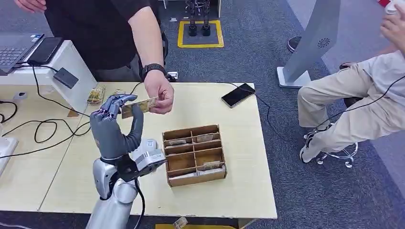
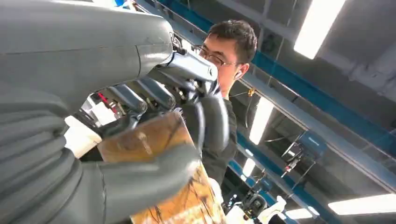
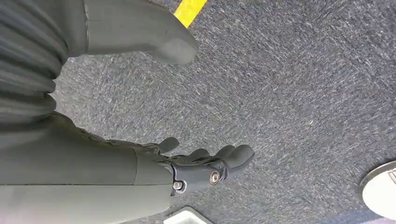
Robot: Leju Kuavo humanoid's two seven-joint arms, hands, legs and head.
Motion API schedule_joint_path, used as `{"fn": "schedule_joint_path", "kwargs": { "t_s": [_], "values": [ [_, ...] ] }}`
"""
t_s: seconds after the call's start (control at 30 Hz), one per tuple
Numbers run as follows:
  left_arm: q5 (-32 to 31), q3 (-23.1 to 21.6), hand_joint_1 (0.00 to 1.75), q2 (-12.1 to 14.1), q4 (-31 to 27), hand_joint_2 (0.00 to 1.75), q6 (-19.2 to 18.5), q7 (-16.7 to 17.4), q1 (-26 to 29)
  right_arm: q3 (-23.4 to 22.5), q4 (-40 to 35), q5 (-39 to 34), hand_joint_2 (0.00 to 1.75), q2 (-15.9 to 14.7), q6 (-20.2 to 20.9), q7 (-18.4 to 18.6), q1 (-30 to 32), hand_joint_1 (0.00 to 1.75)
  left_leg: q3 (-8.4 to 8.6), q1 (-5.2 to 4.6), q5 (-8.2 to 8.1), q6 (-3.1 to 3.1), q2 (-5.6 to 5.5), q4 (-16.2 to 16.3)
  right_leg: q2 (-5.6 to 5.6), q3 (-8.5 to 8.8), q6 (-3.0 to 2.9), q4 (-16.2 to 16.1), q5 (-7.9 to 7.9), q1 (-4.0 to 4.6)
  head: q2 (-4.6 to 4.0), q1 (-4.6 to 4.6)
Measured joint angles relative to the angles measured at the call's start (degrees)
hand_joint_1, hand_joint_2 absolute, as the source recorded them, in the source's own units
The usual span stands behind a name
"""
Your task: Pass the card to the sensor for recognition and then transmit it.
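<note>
Our left robot hand (image 1: 113, 125) is gripping the card (image 1: 138, 107) above the worktop (image 1: 239, 157) while a person's hand (image 1: 160, 98) is pinching its far end. Our right robot hand (image 3: 196, 163) is hanging open-fingered over carpet.

The left hand (image 1: 112, 125) has a matt grey, rubber-like ribbed cover and glossier dark plastic fingers (image 2: 212, 121), mounted on a smooth silver metal arm (image 1: 112, 200). The card (image 1: 138, 107) appears as thin tan cardboard with a printed, slightly worn face. The table (image 1: 239, 191) is smooth pale wood laminate, the compartment box (image 1: 195, 154) is matt brown cardboard or thin wood, and the floor (image 3: 303, 93) is rough blue-grey carpet.
</note>
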Motion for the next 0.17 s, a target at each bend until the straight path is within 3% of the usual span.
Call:
{"fn": "schedule_joint_path", "kwargs": {
  "t_s": [0.17],
  "values": [
    [3.39,1.38,0.00,-1.46,1.20,1.75,-0.02,-2.01,0.01,-1.31,0.00,0.74,1.75,0.00,0.00,-0.42,-0.11,0.00,-0.01,0.00,0.00,0.00,-0.01,0.00,-0.01,0.00,0.00,0.00,0.00,0.00,0.00,0.02]
  ]
}}
